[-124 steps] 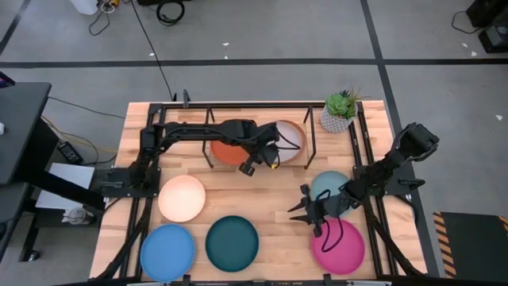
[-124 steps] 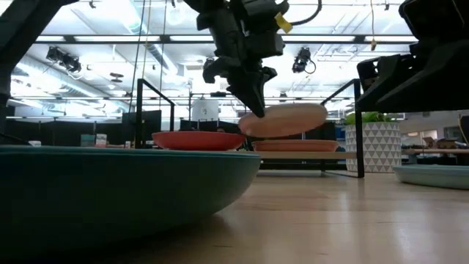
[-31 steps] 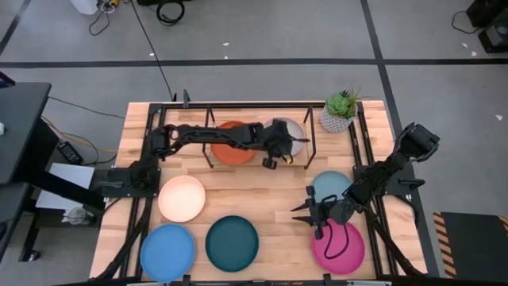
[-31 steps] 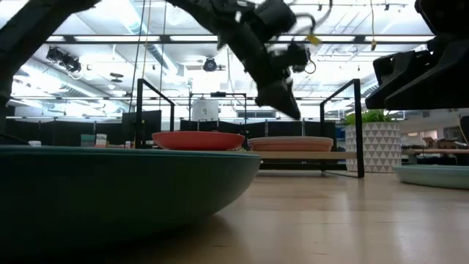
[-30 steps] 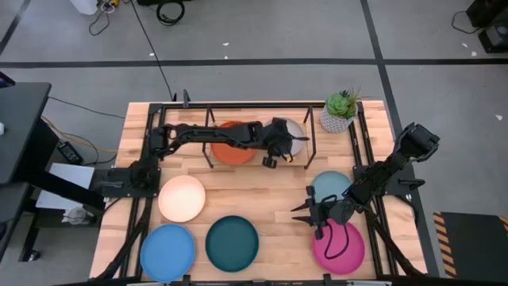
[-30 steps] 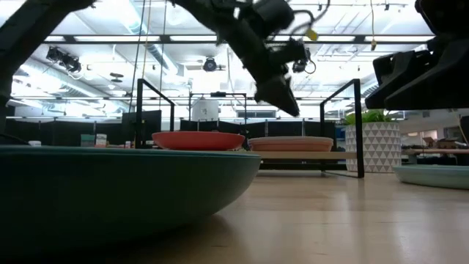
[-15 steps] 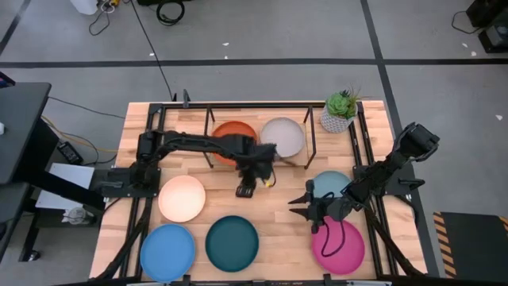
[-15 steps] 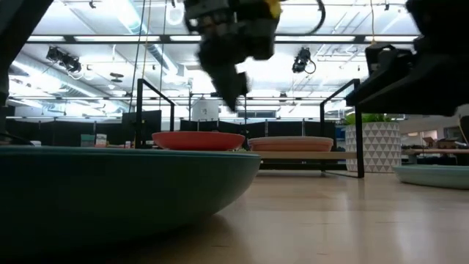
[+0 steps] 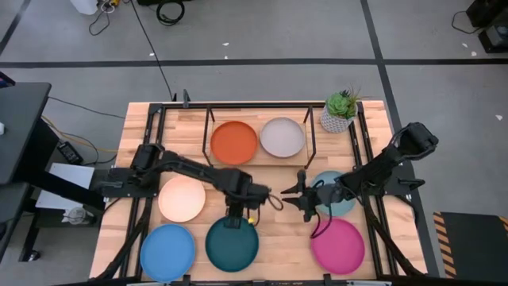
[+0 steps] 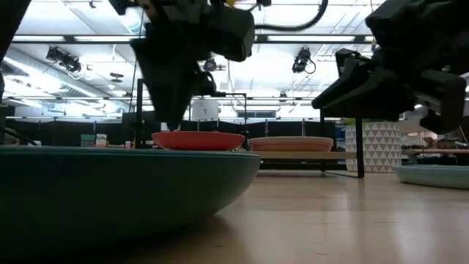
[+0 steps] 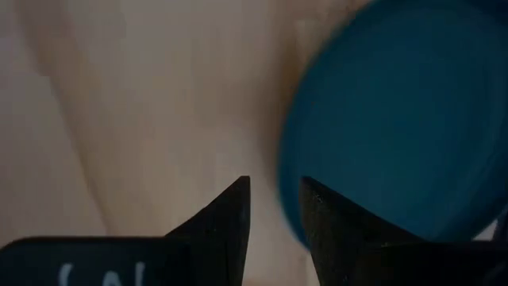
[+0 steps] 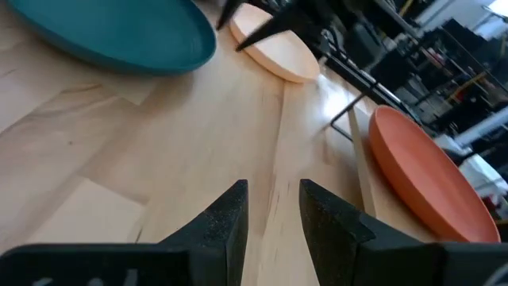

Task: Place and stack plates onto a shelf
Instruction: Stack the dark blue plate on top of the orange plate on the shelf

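Note:
An orange plate [image 9: 234, 141] and a pale grey-white plate [image 9: 282, 137] lie side by side on the black-rod shelf [image 9: 259, 108]. In the low view the pale plate [image 10: 293, 140] sits on another plate. On the table lie a cream plate [image 9: 181, 199], a bright blue plate [image 9: 167, 252], a dark teal plate [image 9: 232, 245], a pale teal plate [image 9: 337, 202] and a magenta plate [image 9: 337, 246]. My left gripper [image 9: 235, 221] hangs over the dark teal plate's far rim [image 11: 294, 159], fingers pointing down with a narrow gap, empty. My right gripper [image 9: 294, 195] is open and empty, left of the pale teal plate.
A small white pot with a green plant [image 9: 340, 111] stands at the shelf's right end. Black rails [image 9: 367, 159] run along the table's left and right sides. Bare wood [image 9: 278, 230] lies between the dark teal and magenta plates.
My left gripper has left the pale plate on the shelf and gone toward the table's near edge and a little left, coming down over the dark teal plate's far rim. My right gripper has gone a little toward the far edge and left, off the magenta plate.

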`<control>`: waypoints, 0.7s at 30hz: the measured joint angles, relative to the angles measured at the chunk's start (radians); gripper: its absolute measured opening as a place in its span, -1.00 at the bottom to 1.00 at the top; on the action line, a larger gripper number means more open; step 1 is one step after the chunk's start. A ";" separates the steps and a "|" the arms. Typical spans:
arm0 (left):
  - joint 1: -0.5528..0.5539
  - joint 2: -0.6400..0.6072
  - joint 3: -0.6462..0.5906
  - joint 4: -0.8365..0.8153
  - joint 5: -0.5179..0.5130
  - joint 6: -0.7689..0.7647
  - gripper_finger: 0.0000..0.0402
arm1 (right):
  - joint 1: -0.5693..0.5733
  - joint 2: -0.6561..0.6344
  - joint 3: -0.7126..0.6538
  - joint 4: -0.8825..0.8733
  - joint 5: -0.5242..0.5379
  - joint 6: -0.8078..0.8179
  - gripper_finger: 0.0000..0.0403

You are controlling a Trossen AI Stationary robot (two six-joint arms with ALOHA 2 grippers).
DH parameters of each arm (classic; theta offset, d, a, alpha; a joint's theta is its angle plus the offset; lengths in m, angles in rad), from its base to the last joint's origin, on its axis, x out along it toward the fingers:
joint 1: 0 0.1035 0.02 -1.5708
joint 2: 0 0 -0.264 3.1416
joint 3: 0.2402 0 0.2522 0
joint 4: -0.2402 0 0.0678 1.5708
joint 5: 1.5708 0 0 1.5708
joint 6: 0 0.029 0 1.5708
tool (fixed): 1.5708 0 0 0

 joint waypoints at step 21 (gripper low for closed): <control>-0.011 0.000 -0.156 0.265 0.027 0.002 -0.44 | -0.110 0.000 0.000 0.059 -0.233 -0.031 -0.40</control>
